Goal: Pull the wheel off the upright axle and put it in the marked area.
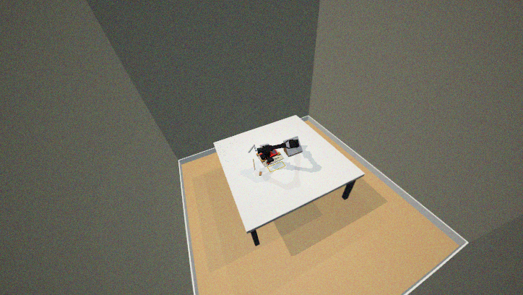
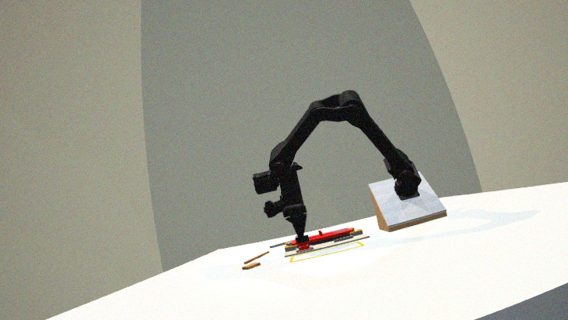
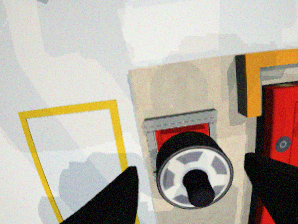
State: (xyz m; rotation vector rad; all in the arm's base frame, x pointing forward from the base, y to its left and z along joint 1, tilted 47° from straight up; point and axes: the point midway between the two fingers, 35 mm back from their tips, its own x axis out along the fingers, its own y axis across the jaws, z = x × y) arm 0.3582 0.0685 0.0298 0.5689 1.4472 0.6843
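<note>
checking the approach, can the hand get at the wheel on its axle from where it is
Probably yes. The open hand sits directly above the wheel, one finger on either side, apart from the rim, with nothing between them.

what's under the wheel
The wheel sits on the axle, whose dark tip shows through its hub. Beneath it lie a red block and the beige plate. The axle's lower part is covered.

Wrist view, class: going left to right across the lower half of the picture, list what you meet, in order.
Yellow marked area → left finger → wheel on its axle → right finger over the red part. The jaws stand open on either side of the wheel.
</note>
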